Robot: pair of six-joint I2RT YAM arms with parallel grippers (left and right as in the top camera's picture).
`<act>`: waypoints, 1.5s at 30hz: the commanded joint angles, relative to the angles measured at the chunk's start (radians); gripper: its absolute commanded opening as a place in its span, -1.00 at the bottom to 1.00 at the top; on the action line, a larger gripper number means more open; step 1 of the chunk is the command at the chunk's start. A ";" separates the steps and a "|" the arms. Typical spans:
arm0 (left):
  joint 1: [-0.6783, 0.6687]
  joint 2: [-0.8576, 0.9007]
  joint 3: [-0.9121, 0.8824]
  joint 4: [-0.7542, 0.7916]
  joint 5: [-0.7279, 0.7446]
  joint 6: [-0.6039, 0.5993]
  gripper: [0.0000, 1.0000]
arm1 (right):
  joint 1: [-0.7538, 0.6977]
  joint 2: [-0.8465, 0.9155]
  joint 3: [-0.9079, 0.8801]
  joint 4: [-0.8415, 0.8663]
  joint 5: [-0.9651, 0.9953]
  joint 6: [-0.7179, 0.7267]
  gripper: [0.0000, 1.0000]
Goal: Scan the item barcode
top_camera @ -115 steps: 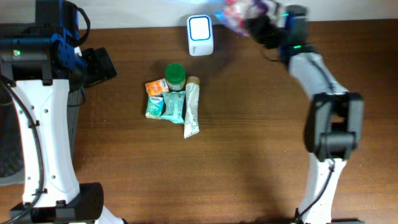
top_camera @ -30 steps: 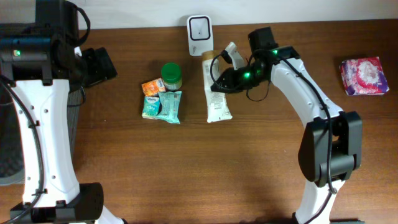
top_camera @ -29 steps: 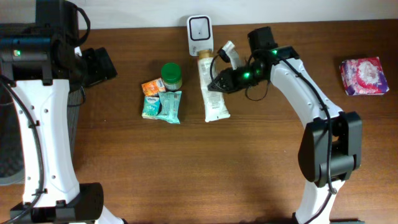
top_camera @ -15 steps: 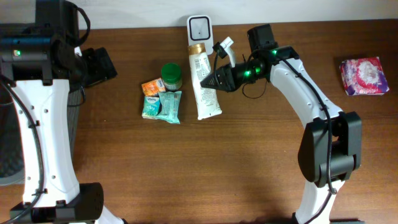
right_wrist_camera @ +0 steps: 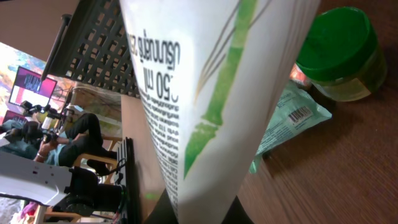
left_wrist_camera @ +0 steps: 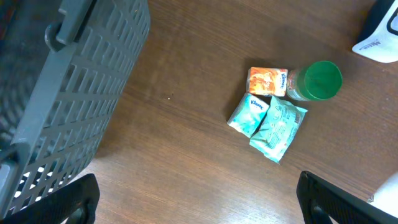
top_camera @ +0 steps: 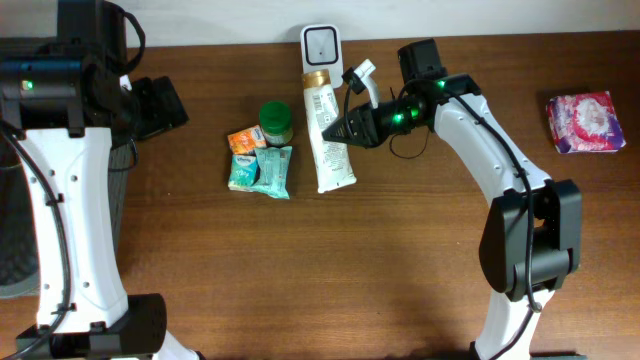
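Pointing cap (top_camera: 315, 78) at scanner (top_camera: 321, 45), tube (top_camera: 327, 140) aligned roughly front-to-back

Bench (top_camera: 300, 280): dark brown wood with the grain running lengthwise; it fills nearly the whole overhead view.
Wall (top_camera: 220, 18): a pale strip along the bench's far edge.
Basket (left_wrist_camera: 68, 93): grey plastic with slatted sides, at the bench's left end.
Room beyond: past the bench's left end, the right wrist view shows a bright coloured screen (right_wrist_camera: 28, 87) and a seated person (right_wrist_camera: 74, 140), both small and tilted.
Light: even and soft, with a faint sheen on the bench and blurred shadows.
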 commanded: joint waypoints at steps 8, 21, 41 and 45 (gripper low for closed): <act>0.002 -0.016 0.002 -0.001 -0.004 -0.006 0.98 | -0.004 -0.039 0.003 0.000 -0.057 -0.014 -0.92; 0.002 -0.016 0.002 -0.001 -0.004 -0.006 0.98 | -0.003 -0.039 0.003 0.001 0.067 0.073 -0.92; 0.002 -0.016 0.002 -0.001 -0.004 -0.006 0.98 | 0.161 0.063 0.003 -0.430 1.577 0.706 -0.92; 0.002 -0.016 0.002 -0.001 -0.004 -0.006 0.98 | 0.195 0.146 0.003 -0.451 1.537 0.709 -0.72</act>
